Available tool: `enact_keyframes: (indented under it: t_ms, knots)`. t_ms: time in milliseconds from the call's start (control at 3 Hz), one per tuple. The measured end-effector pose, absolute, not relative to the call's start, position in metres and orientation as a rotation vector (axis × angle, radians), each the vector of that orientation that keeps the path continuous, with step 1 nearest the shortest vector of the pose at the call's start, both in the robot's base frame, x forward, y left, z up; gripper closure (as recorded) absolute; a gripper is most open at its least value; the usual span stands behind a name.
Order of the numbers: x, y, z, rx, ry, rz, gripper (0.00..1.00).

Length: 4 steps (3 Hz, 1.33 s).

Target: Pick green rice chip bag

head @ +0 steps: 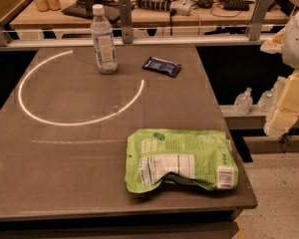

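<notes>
One green rice chip bag, flat, with its label panel and barcode up, at the near right corner of the table. One small dark blue packet and one upright water bottle stand well apart from it toward the far edge. Two pump bottles sit on a low shelf to the right. One gripper is at the right frame edge, off the table, up and right of the bag and not touching it. Released or clenched: released.

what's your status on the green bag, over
Gripper at right edge, off the table. Green rice chip bag flat, near right corner, ungrasped. Bottle and blue packet sit farther back, not in the way.
</notes>
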State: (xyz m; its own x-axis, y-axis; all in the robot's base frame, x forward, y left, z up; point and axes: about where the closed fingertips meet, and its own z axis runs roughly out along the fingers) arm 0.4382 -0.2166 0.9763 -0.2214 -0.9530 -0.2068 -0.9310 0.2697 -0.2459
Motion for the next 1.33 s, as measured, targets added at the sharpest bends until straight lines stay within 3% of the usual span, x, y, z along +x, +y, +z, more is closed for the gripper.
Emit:
enact_keyframes:
  t_ms: [667,1333]
  knots:
    - [0.429,-0.206,0.969,-1.754,2.207,-0.034,0.0]
    - [0.392,-0.158,0.931,-1.798,2.095,0.184,0.0]
